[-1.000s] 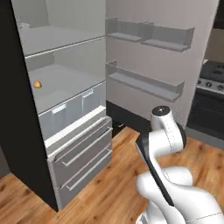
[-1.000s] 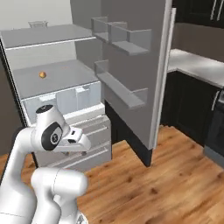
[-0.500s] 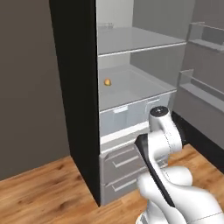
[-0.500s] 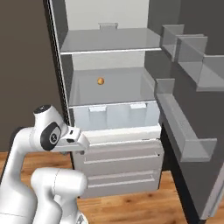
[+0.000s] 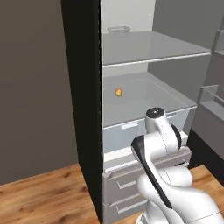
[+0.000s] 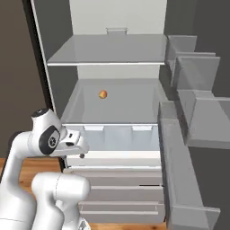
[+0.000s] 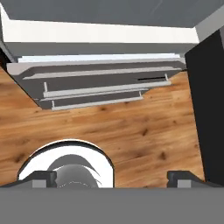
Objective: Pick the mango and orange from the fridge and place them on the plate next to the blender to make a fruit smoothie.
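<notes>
The fridge (image 6: 58, 58) stands open in front of me, with glass shelves and a pale grey interior. One small yellow-orange fruit with a paler patch, the mango (image 6: 103, 94) (image 5: 118, 92), lies alone on the middle shelf towards the back. The orange, the plate and the blender are out of view. My gripper (image 7: 111, 178) hangs low in front of the fridge's drawers and points down at the floor. Its fingertips (image 7: 43, 177) stand wide apart, open, with nothing between them. It is well below and in front of the mango.
The fridge door (image 6: 193, 117) with its bins juts out on the right. A clear crisper drawer (image 6: 117, 134) sits under the mango's shelf, with grey handled drawers (image 7: 100, 83) below. A small clear container (image 6: 117, 30) stands on the top shelf. Wooden floor (image 7: 131, 131) lies beneath.
The whole picture has shifted: the base has moved round, and the cameras now face the fridge's inside. The arm keeps its pose and the gripper stays open.
</notes>
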